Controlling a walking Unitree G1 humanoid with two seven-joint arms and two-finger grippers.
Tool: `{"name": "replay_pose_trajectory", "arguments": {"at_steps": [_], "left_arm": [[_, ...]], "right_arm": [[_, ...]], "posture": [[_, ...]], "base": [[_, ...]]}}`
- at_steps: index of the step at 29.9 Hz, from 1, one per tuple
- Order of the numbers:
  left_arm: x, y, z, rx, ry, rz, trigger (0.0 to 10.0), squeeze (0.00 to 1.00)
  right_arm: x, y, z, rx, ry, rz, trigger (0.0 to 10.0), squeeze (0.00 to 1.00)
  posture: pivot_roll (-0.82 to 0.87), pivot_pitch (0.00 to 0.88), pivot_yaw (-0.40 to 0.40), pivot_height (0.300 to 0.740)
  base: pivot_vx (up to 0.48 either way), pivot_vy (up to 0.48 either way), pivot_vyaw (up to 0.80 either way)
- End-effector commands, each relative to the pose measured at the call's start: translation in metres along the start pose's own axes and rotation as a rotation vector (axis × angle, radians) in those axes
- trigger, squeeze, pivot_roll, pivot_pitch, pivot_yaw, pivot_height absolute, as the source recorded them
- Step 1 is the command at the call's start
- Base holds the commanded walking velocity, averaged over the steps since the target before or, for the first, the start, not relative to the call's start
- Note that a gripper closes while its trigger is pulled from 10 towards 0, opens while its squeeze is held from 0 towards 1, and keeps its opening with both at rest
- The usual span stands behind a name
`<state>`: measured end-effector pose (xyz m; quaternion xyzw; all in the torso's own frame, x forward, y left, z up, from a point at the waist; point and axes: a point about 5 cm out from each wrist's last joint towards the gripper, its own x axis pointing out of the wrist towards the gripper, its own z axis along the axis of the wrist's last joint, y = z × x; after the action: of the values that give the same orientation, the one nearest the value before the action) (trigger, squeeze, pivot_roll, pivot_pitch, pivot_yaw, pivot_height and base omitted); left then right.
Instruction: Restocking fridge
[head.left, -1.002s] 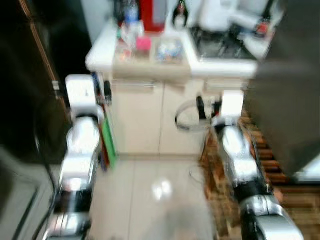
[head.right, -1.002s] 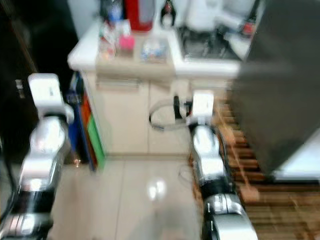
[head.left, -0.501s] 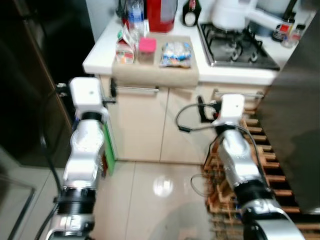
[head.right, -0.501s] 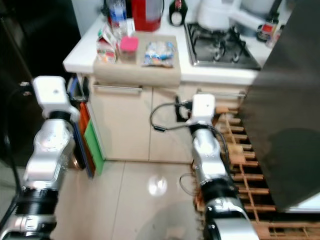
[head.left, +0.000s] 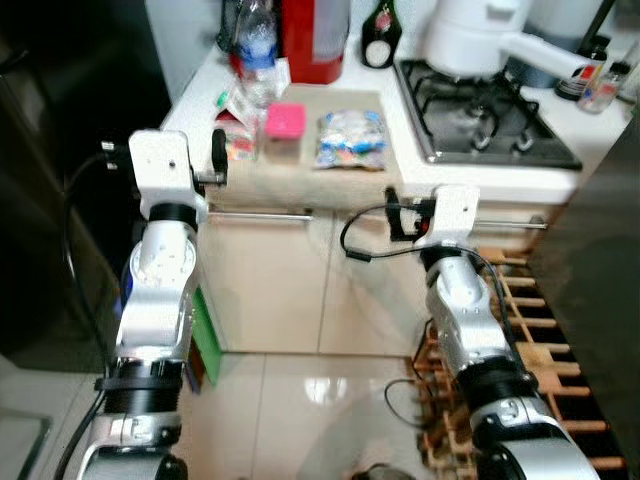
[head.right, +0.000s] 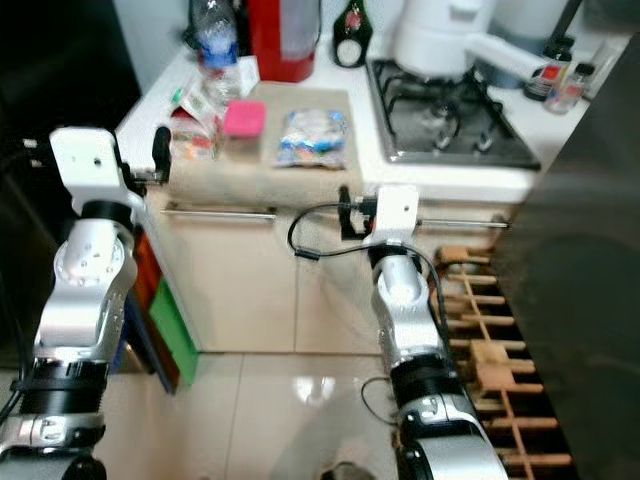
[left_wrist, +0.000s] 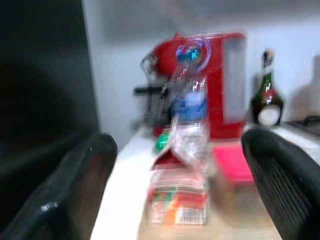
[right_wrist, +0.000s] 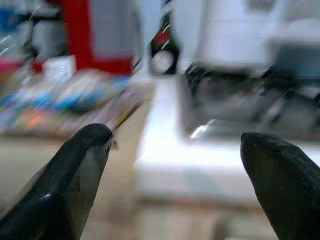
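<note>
Facing the white counter, both grippers were spread wide and empty: left gripper before the small carton, right gripper near the stove. The carton, pink-lidded tub and snack bag sat on a mat; all looked light. The bag seemed soft and crushable, the carton best gripped across its flat sides. Glossy tiles lay below.

A home kitchen: a white countertop runs over cream cabinet doors with a slim metal bar handle, and a black gas hob with iron pan supports is set into it. A tall red appliance, a clear plastic water bottle, a dark green glass bottle and a large white kettle-like appliance stand along the back; glossy pale floor tiles lie below
</note>
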<state>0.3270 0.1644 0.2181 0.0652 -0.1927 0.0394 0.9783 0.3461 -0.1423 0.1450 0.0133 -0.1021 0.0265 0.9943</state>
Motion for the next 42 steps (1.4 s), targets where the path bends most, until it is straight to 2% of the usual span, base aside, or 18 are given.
{"name": "replay_pose_trajectory", "arguments": {"at_steps": [1,4,5,7,11,13,14,15,18,20,22,23,28,33,37,38,40,42], "left_arm": [[0.009,0.010,0.029,0.020,-0.119,0.038,10.0,0.00],[0.014,0.011,0.043,0.022,-0.168,0.031,10.0,0.00],[0.021,0.011,0.057,0.025,-0.213,0.012,10.0,0.00],[0.027,0.012,0.062,0.029,-0.221,0.000,10.0,0.00],[0.035,0.012,0.065,0.009,-0.212,-0.023,10.0,0.00],[0.047,0.016,0.068,-0.027,-0.196,-0.025,10.0,0.00],[0.047,0.016,0.068,-0.027,-0.196,-0.025,10.0,0.00],[0.058,0.020,0.076,-0.024,-0.214,-0.027,10.0,0.00],[0.068,0.025,0.084,-0.017,-0.225,-0.030,10.0,0.00],[0.079,0.029,0.085,-0.016,-0.187,-0.031,10.0,0.00],[0.094,0.039,0.082,-0.071,-0.093,0.008,10.0,0.00],[0.106,0.049,0.089,-0.083,-0.069,0.000,10.0,0.00],[0.122,0.059,0.106,-0.109,-0.056,-0.063,10.0,0.00],[0.133,0.053,0.117,-0.181,-0.027,-0.189,10.0,0.00],[0.136,0.039,0.116,-0.206,-0.003,-0.289,10.0,0.00],[0.136,0.039,0.116,-0.206,-0.003,-0.289,10.0,0.00],[0.137,0.030,0.107,-0.197,0.038,-0.358,10.0,0.00],[0.137,0.025,0.103,-0.195,0.056,-0.397,10.0,0.00]], "right_arm": [[0.009,0.009,0.029,0.005,-0.115,0.019,10.0,0.00],[0.013,0.009,0.045,0.000,-0.172,0.021,10.0,0.00],[0.018,0.008,0.061,0.009,-0.222,0.021,10.0,0.00],[0.021,0.008,0.067,0.016,-0.235,0.021,10.0,0.00],[0.022,0.007,0.067,0.019,-0.221,0.016,10.0,0.00],[0.019,0.007,0.059,0.025,-0.190,0.016,10.0,0.00],[0.019,0.007,0.059,0.025,-0.190,0.016,10.0,0.00],[0.016,0.008,0.056,0.031,-0.177,0.018,10.0,0.00],[0.013,0.010,0.057,0.054,-0.183,0.021,10.0,0.00],[0.011,0.012,0.061,0.116,-0.194,0.038,10.0,0.00],[0.007,0.012,0.066,0.149,-0.201,0.089,10.0,0.00],[0.004,0.009,0.068,0.113,-0.193,0.128,10.0,0.00],[0.006,-0.005,0.072,0.086,-0.188,0.109,10.0,0.00],[0.007,-0.007,0.079,0.132,-0.194,0.104,10.0,0.00],[0.004,0.005,0.080,0.214,-0.145,0.236,10.0,0.00],[0.004,0.005,0.080,0.214,-0.145,0.236,10.0,0.00],[0.001,0.015,0.081,0.213,-0.112,0.360,10.0,0.00],[0.001,0.016,0.082,0.204,-0.103,0.391,10.0,0.00]], "posture": [[-0.02,0.000,-0.023,0.740],[-0.02,0.000,-0.030,0.740],[-0.02,0.000,-0.031,0.740],[-0.02,0.000,-0.031,0.740],[-0.02,0.000,-0.033,0.740],[-0.02,0.000,-0.029,0.740],[-0.02,0.000,-0.029,0.740],[-0.02,0.000,-0.029,0.740],[-0.03,0.000,-0.019,0.740],[-0.03,0.000,-0.017,0.740],[-0.03,0.000,-0.016,0.740],[-0.05,0.000,-0.005,0.740],[-0.06,0.000,0.012,0.740],[-0.07,0.000,0.010,0.740],[-0.07,0.000,0.004,0.740],[-0.07,0.000,0.004,0.740],[-0.08,0.000,0.007,0.740],[-0.08,0.000,0.007,0.740]], "base": [[0.480,0.000,0.00],[0.480,0.000,0.00],[0.480,0.000,0.00],[0.480,0.000,0.00],[0.480,0.000,0.00],[0.480,0.000,0.00],[0.480,0.000,0.00],[0.480,0.000,0.00],[0.480,0.000,0.00],[0.480,0.000,0.00],[0.000,0.000,0.00],[0.000,0.000,0.00],[0.000,0.000,0.00],[0.000,0.000,0.00],[0.000,0.000,0.00],[0.000,0.000,0.00],[0.000,0.000,0.00],[0.000,0.000,0.00]]}}
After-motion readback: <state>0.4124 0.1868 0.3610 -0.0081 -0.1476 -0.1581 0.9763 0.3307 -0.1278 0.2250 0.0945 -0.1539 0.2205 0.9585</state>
